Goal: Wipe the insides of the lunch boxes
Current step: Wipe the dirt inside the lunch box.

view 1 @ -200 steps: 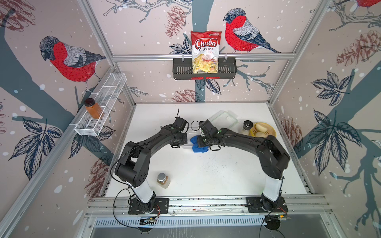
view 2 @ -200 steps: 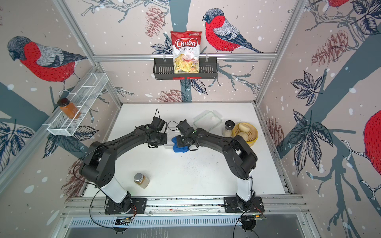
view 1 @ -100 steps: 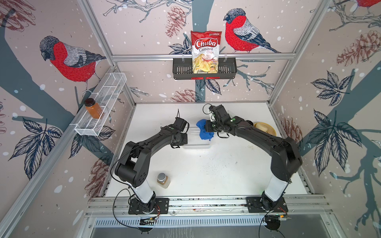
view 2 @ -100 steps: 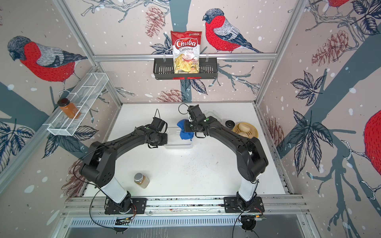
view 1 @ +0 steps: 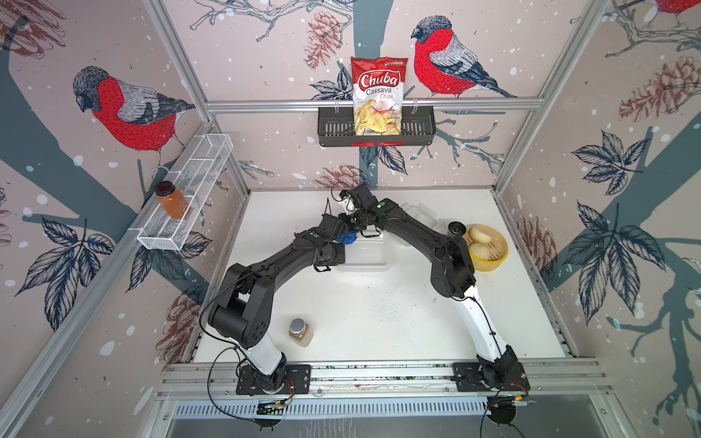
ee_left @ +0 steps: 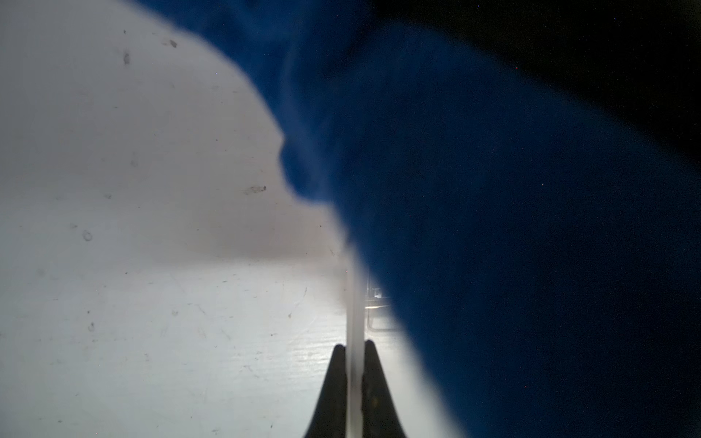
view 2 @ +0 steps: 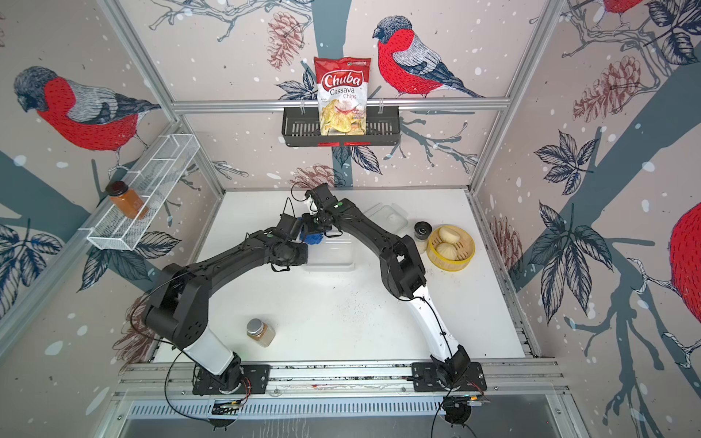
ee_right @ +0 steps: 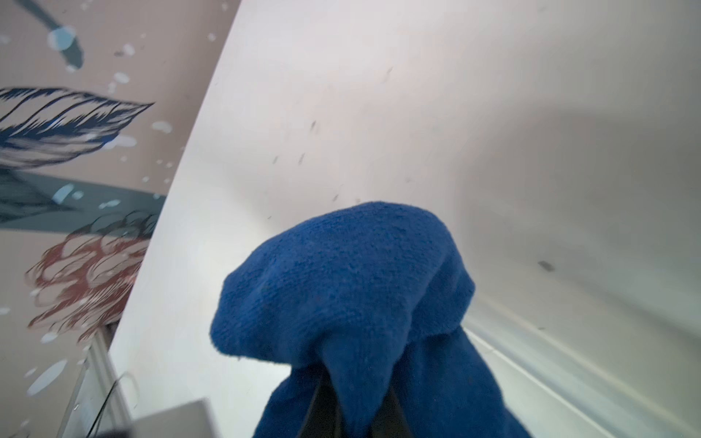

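- Left gripper (ee_left: 354, 347) is stretching forward, pinching the wall of the tub (view 1: 366, 261).
- Right gripper (ee_right: 354, 398) is angling down, pinching a cloth (ee_right: 341, 284).
- Cloth is hiding right fingertips.

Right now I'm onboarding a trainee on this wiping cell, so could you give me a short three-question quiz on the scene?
1. Multiple choice: what does the right gripper hold? A) a blue cloth B) a sponge C) a spoon
2. True or false: the left gripper is shut on a wall of the lunch box.
3. Fill in: the clear lid lies on the ____, not on the lunch box.
Key: 1 A; 2 true; 3 table.
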Motion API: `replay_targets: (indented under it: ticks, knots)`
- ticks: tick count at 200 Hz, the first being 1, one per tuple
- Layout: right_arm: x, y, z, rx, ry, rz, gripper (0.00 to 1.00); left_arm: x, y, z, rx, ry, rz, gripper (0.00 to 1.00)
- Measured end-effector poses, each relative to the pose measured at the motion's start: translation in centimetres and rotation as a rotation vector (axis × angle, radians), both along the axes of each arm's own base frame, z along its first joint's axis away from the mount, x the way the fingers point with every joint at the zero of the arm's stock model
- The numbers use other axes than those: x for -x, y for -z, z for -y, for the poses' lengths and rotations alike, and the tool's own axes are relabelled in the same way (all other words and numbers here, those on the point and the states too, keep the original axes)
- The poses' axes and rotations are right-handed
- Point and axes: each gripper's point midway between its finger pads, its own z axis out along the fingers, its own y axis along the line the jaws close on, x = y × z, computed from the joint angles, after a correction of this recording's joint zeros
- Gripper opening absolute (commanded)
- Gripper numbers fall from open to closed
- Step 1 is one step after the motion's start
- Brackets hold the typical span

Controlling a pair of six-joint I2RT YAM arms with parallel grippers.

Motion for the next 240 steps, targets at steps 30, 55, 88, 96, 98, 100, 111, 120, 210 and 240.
replay_targets:
  ticks: [30, 55, 88, 96, 98, 100, 111, 120, 210, 240]
  knots:
    - [2.3, 1.4, 0.1, -0.04, -0.051, -0.112, 0.0, -0.1, 0.6, -0.1, -0.016, 0.001, -0.016, 0.0]
    - [3.5, 2.9, -0.7, -0.04, -0.066, -0.158, 0.0, 0.9, 1.0, -0.6, -0.046, 0.006, -0.056, 0.0]
    - [2.9, 3.8, -1.6, -0.058, -0.074, -0.172, 0.0, 1.1, 1.0, -0.9, -0.047, -0.02, -0.063, 0.0]
    - [2.4, 3.7, -1.4, -0.063, -0.055, -0.182, 0.0, 1.1, 0.9, -0.8, -0.043, -0.017, -0.056, 0.0]
    - [2.3, 3.7, -1.4, -0.063, -0.053, -0.181, 0.0, 1.0, 0.9, -0.8, -0.041, -0.015, -0.054, 0.0]
    - [2.0, 3.7, -1.3, -0.064, -0.049, -0.178, 0.0, 1.0, 0.9, -0.7, -0.039, -0.013, -0.053, 0.0]
    - [0.7, 3.6, -0.7, -0.058, -0.012, -0.164, 0.0, 1.0, 0.8, -0.5, -0.034, -0.001, -0.046, 0.0]
    - [-0.6, 3.5, 0.1, -0.051, 0.036, -0.151, 0.0, 1.2, 0.8, -0.3, -0.028, 0.005, -0.047, 0.0]
    - [-6.6, 1.6, 6.5, 0.075, 0.273, 0.012, 0.0, 0.9, 1.3, -0.3, -0.038, 0.0, -0.037, 0.0]
    - [-2.9, 2.7, 6.9, 0.18, 0.222, 0.043, 0.0, 0.4, 1.2, -0.1, -0.036, -0.001, -0.031, 0.0]
